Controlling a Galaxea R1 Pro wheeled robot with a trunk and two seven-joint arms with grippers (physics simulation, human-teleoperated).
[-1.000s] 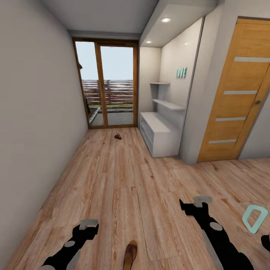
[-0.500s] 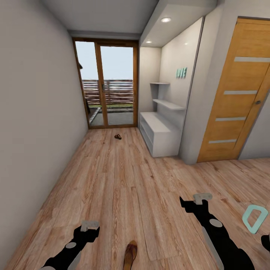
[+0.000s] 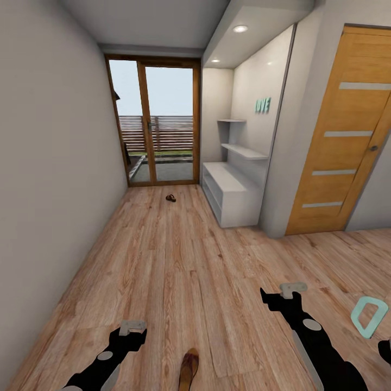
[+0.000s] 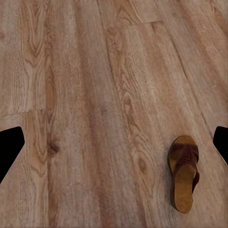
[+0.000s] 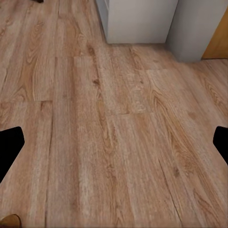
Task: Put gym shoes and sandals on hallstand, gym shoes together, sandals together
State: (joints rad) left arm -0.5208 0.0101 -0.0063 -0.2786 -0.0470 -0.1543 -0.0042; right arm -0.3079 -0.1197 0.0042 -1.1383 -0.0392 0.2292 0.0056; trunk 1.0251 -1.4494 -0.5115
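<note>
Approach step: left gripper (image 3: pixel 133 327), jaws apart and empty, hangs above the near sandal (image 4: pixel 183 173); descent over it comes next.

My left gripper (image 3: pixel 133 327) sinks a little lower over the corridor floor (image 3: pixel 179 271); my right gripper (image 3: pixel 293 289) eases back slightly.

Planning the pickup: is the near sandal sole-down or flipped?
Sole-down: the near sandal shows its tan footbed and strap facing up on the floor.
</note>
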